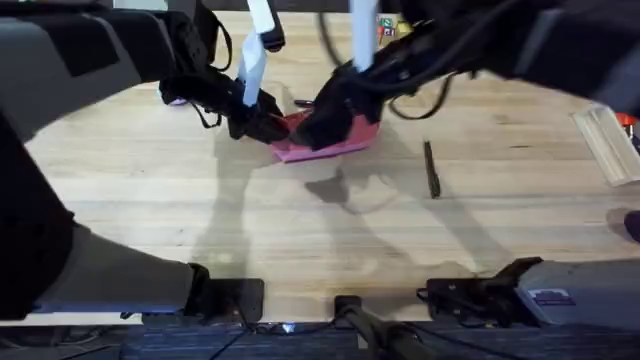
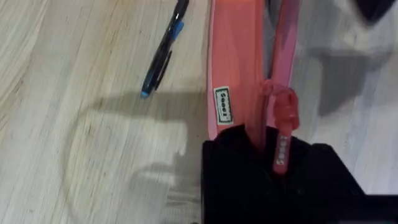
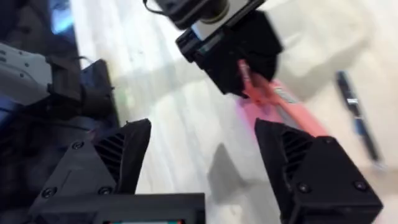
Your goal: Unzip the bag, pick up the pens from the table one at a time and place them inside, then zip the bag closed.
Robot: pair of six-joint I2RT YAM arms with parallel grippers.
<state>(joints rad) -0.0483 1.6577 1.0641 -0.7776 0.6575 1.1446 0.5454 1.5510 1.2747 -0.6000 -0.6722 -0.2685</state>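
Observation:
The pink bag [image 1: 340, 143] lies at the far middle of the table [image 1: 150, 200]. My left gripper [image 1: 258, 120] is shut on the bag's left end [image 2: 230, 74], beside the zipper pull [image 2: 283, 134]; the zipper edges stand apart there. My right gripper [image 1: 325, 118] hovers over the bag, and its fingers [image 3: 305, 168] are wide open with nothing between them above the bag [image 3: 280, 106]. One dark pen [image 1: 431, 168] lies to the right of the bag. A pen with blue parts [image 2: 163, 53] lies close beside the bag, and the right wrist view shows a blue-marked pen [image 3: 356, 121] too.
A pale wooden strip [image 1: 605, 140] lies at the table's right edge with an orange item [image 1: 628, 122] by it. Black cables [image 1: 255, 50] hang by the grippers. The arm bases [image 1: 500, 290] sit at the near edge.

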